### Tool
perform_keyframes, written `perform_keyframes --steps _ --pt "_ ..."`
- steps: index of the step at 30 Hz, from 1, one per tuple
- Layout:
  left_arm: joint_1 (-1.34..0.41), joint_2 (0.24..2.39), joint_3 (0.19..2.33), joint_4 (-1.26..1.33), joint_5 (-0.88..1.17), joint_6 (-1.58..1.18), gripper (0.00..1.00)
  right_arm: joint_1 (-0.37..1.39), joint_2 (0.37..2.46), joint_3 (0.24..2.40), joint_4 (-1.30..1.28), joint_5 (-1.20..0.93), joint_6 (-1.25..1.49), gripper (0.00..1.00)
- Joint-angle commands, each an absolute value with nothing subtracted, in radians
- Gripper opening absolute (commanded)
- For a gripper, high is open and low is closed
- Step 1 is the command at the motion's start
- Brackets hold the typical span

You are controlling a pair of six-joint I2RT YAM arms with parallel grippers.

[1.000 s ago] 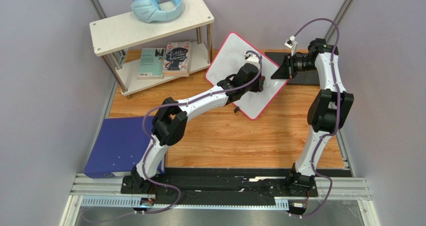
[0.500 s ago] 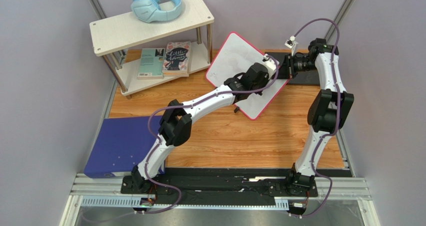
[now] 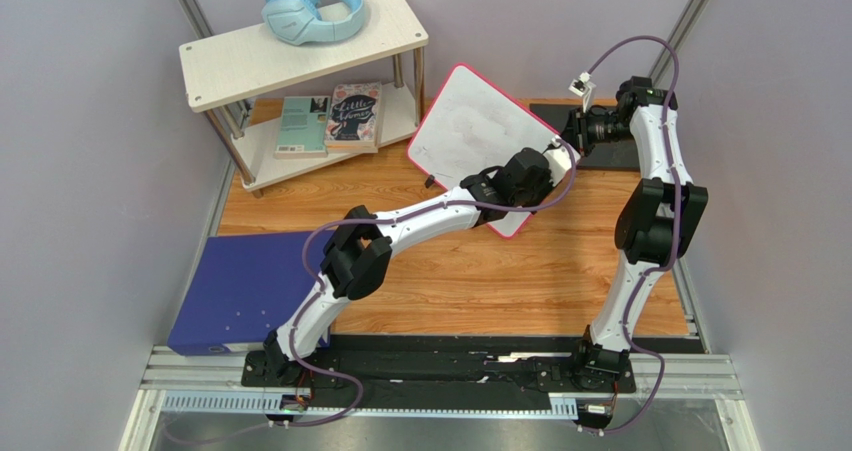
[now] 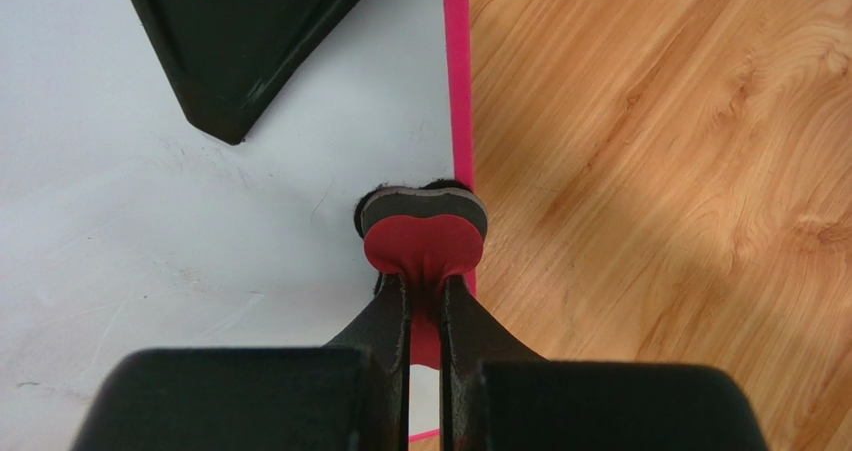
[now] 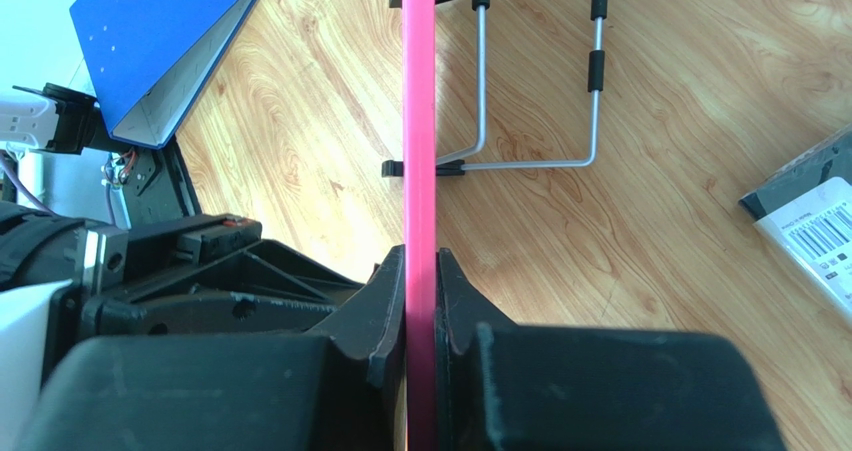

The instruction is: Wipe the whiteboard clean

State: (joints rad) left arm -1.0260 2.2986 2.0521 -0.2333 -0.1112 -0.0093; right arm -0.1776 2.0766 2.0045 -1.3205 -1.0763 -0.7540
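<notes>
The whiteboard [image 3: 468,131] is a white board with a pink rim, raised at a tilt over the back of the table, with only faint smears on its face [image 4: 150,241]. My right gripper [image 3: 570,136] is shut on its right edge, and the pink rim [image 5: 419,121] runs between the jaws [image 5: 420,271]. My left gripper [image 4: 425,296] is shut on a small red eraser [image 4: 424,233] with a dark pad. The eraser is pressed on the board right at the pink rim [image 4: 458,91]. The left wrist [image 3: 528,179] sits over the board's lower right side.
A white two-level shelf [image 3: 230,66] at back left carries blue headphones [image 3: 310,9] and two books [image 3: 330,119]. A blue-purple binder [image 3: 240,286] lies at front left. A black item [image 3: 610,156] lies at back right. The board's wire stand [image 5: 540,161] shows behind it.
My left gripper has swept the eraser from the board's middle down and right to its lower right rim. The board has tilted a little, and its left foot now shows.
</notes>
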Motion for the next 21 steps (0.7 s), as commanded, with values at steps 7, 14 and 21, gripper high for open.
perform_keyframes --steps 7,14,21 --pt "-0.933 2.246 1.805 -0.102 -0.205 -0.178 0.00 -0.078 2.080 1.993 -1.485 -0.991 -0.882 0.00" --pt "-0.875 2.132 1.597 -0.025 -0.334 -0.290 0.00 -0.078 2.089 2.013 -1.488 -0.991 -0.864 0.00" --pt "-0.796 2.112 1.513 -0.043 -0.373 -0.486 0.00 -0.078 2.094 2.020 -1.493 -0.983 -0.857 0.00"
